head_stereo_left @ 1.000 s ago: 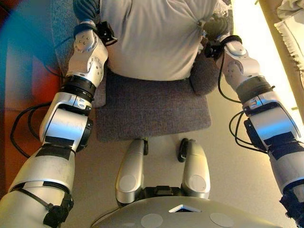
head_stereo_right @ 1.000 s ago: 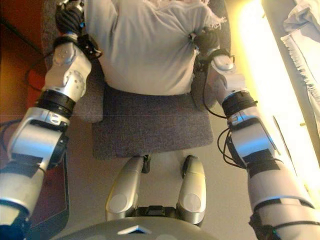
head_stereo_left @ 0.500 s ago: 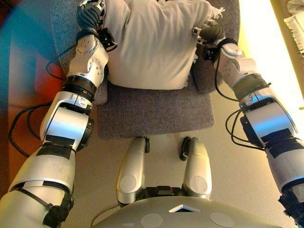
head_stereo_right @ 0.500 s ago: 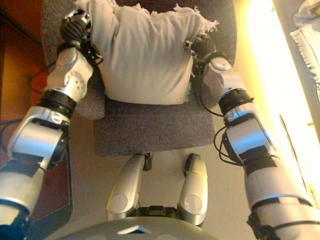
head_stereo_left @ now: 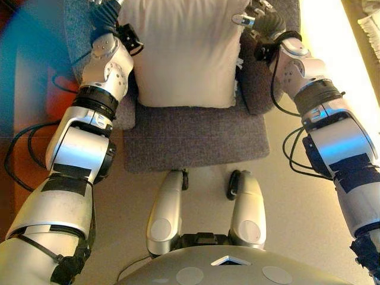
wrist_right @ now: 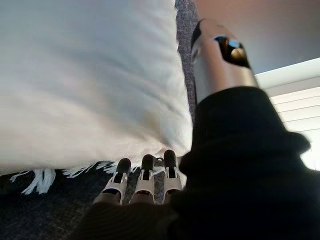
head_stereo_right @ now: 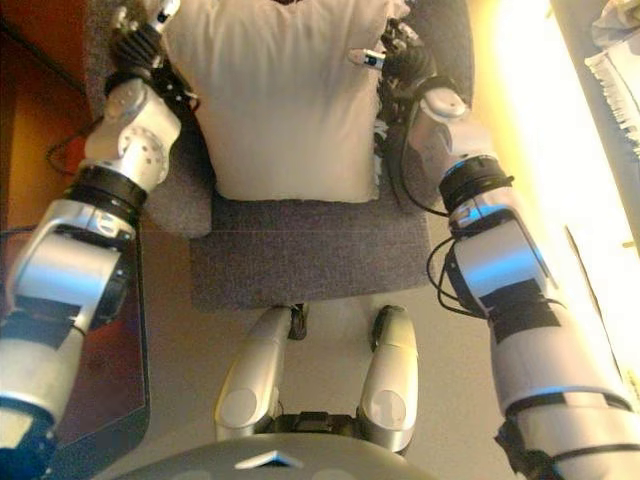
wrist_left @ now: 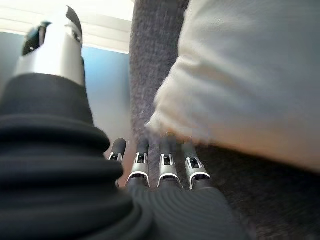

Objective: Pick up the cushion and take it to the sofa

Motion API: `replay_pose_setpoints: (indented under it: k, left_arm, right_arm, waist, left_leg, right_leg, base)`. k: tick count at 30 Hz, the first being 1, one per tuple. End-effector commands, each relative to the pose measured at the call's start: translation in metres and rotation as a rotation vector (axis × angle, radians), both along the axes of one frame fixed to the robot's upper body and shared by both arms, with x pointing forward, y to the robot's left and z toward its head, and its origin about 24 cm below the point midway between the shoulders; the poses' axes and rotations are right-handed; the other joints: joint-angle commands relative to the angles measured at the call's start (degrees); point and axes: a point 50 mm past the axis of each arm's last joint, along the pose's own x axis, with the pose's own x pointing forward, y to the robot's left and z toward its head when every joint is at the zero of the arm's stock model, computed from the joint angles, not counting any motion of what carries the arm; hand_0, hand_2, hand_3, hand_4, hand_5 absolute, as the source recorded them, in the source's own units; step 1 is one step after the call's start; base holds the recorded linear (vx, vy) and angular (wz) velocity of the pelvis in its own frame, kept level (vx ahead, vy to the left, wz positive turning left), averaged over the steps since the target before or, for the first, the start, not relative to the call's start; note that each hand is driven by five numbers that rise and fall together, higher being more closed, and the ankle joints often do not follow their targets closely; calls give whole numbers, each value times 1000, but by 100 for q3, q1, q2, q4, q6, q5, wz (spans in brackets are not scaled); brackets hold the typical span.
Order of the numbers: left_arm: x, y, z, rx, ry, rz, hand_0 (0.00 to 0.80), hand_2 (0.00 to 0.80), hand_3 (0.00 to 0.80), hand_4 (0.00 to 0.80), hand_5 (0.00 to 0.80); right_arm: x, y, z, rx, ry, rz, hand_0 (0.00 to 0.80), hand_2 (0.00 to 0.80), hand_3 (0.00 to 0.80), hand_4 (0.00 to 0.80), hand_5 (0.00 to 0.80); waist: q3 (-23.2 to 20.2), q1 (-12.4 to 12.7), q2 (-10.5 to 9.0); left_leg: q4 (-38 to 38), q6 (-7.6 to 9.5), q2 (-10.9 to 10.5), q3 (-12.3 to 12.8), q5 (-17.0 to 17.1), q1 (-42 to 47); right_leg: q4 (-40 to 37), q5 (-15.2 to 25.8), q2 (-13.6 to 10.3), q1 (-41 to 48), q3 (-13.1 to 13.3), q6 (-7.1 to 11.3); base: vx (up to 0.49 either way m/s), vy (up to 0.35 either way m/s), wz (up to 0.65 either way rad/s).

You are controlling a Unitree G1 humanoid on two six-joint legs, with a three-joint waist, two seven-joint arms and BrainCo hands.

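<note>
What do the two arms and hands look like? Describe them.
Both arms are silver-grey shells with black joint rings, dark strap bands and black cables looping beside the forearms. The left hand and right hand wear dark ribbed covers, with silver, dark-tipped fingers.

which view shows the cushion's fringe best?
Right wrist view: the cushion fills it, with white fringe hanging at its edge near the right robot hand. Eye views show the cushion's body; left wrist view shows one corner.

No readable text or labels anywhere.
</note>
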Motion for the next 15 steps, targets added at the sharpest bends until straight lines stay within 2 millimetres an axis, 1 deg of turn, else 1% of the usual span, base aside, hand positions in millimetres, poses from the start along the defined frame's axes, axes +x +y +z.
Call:
replay_pose_setpoints:
  k: [1, 3, 4, 6, 9, 12, 15]
  left_arm:
    - [-7, 34, 30, 23, -95, 123, 0, 0, 0, 0, 0]
    - [-10, 45, 30, 55, -106, 154, 0, 0, 0, 0, 0]
    - [-12, 51, 31, 75, -110, 169, 0, 0, 0, 0, 0]
    - [-17, 62, 29, 111, -113, 205, 0, 0, 0, 0, 0]
    - [-22, 74, 24, 97, -119, 236, 0, 0, 0, 0, 0]
    - [-28, 83, 13, 67, -142, 220, 0, 0, 0, 0, 0]
    - [-34, 82, -6, 20, -177, 115, 0, 0, 0, 0, 0]
  right_arm:
    - [0, -12, 37, 21, -128, -36, 0, 0, 0, 0, 0]
    - [0, -18, 35, 25, -127, -48, 0, 0, 0, 0, 0]
    - [-1, -21, 34, 23, -128, -51, 0, 0, 0, 0, 0]
    - [-2, -29, 30, 25, -126, -59, 0, 0, 0, 0, 0]
    - [-4, -36, 24, 45, -127, -64, 0, 0, 0, 0, 0]
    - [-8, -40, 15, 77, -150, -60, 0, 0, 0, 0, 0]
    - [-16, -35, 6, 116, -183, -28, 0, 0, 0, 0, 0]
  waist:
    - [-200, 253, 92]
    - [-222, 270, 85]
    - [-219, 269, 73]
    - [-263, 289, 59]
    - [-327, 301, 26]
    - [-401, 324, -25]
    - [-485, 336, -73]
  left_leg:
    - [305, -223, 316, 0, -796, 390]
    - [225, -227, 329, 1, -769, 467]
    - [133, -200, 324, 35, -593, 444]
    - [-11, -207, 334, 39, -535, 545]
    - [-235, -220, 338, 34, -443, 708]
    - [-485, -234, 339, 0, -348, 900]
    - [-745, -229, 318, -40, -258, 1109]
  right_leg:
    - [-794, 581, -117, 309, 76, 160]
    - [-860, 588, -120, 383, 42, 154]
    - [-961, 743, -142, 369, -10, 100]
    - [-1067, 761, -137, 465, -56, 95]
    - [-1258, 804, -131, 628, -118, 101]
    - [-1502, 859, -111, 838, -187, 117]
    - [-1780, 936, -84, 1065, -232, 131]
  base:
    - [36, -23, 0]
    - [-3, -21, 1]
    - [-50, -13, 1]
    - [-6, -16, 1]
    - [48, -28, -5]
    - [46, -39, 3]
    - [46, -30, 6]
